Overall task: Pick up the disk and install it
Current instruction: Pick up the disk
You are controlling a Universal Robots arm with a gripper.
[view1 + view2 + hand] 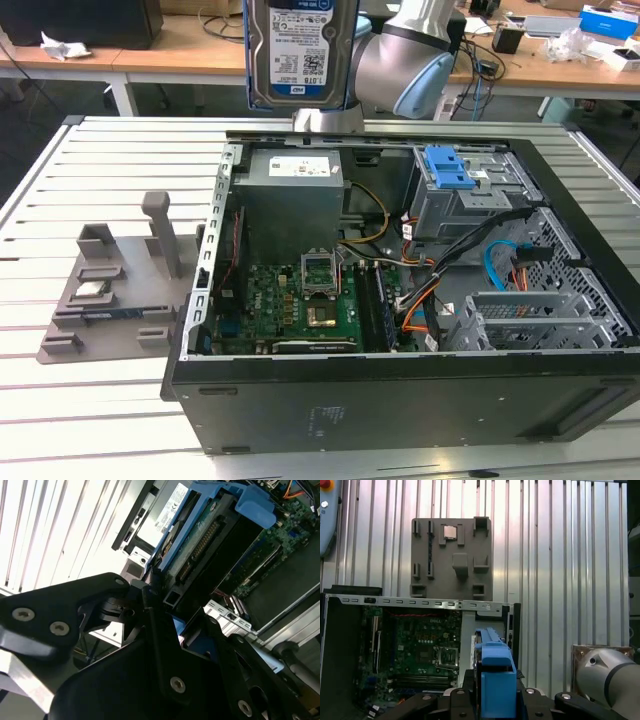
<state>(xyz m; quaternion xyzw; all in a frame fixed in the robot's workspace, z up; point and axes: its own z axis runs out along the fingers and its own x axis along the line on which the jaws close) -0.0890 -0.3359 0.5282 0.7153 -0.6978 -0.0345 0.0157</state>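
**Fig. Disk lifted above the open case.** My gripper (pixel 495 700) carries the disk (pixel 300 45). My fingers (pixel 151 611) are clamped on it, one on either side, at one of its ends. The rest of the disk juts out past my fingertips. In both wrist views I therefore see it edge-on, in the second one with the blue carrier frame around the metal body and a row of connector pins along the edge.

In the exterior view the disk hangs upright in the air with its blue-and-white label turned to the camera. It touches nothing but my fingers. My arm (pixel 400 60) bends away behind it.

Well below my fingers, the computer case (pixel 400 400) lies open on the slatted table (pixel 100 420).
- **Power supply:** the power supply (pixel 295 190) sits almost straight under the disk.
- **Motherboard:** the motherboard (pixel 290 300) lies just in front of it in the exterior view.
- **Drive cage:** the grey drive cage (pixel 470 200), with its blue latch (pixel 447 170), sits below the disk and towards the exterior view's right.

A grey fixture plate (pixel 110 300) rests beside the case on the exterior view's left, well apart from my fingers. It holds a small silver chip (pixel 92 291).
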